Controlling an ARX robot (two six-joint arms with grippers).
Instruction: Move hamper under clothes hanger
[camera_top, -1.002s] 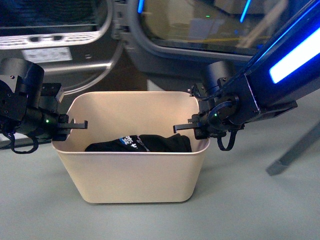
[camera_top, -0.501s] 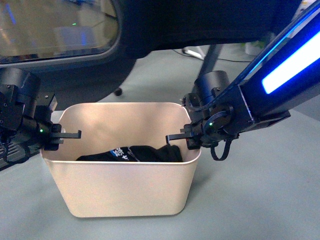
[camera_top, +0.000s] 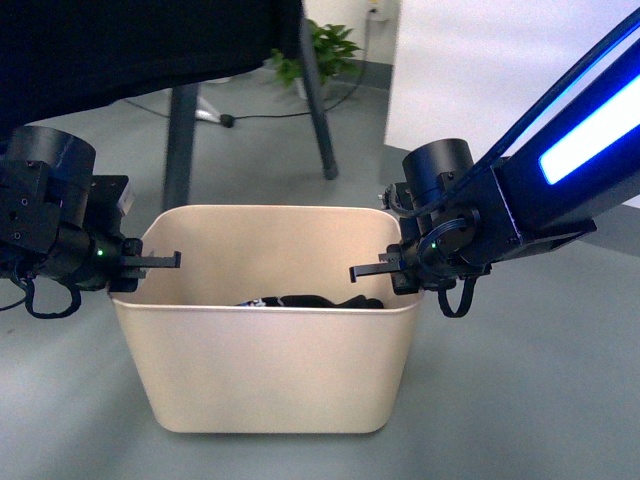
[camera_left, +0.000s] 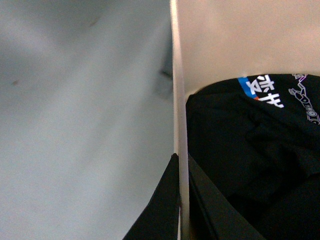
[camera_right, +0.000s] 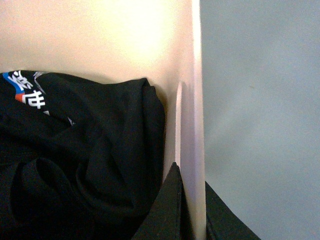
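The beige hamper is held up in the middle of the front view above the grey floor, with a black printed garment inside. My left gripper is shut on its left short rim, my right gripper on its right one. Each wrist view shows a thin wall pinched between dark fingers: the left gripper on the rim, the right gripper on the rim. Two slanted dark grey legs of the clothes hanger stand behind the hamper, under a black mass at the upper left.
A potted plant stands far behind, beside a white wall panel. A dark cable trails on the floor near the second rack leg. Grey floor lies to the right of the hamper.
The scene behind has swung: the round-doored washing machine has left view and the rack legs, plant and white panel have appeared. Both grippers have kept hold of the hamper's rims.
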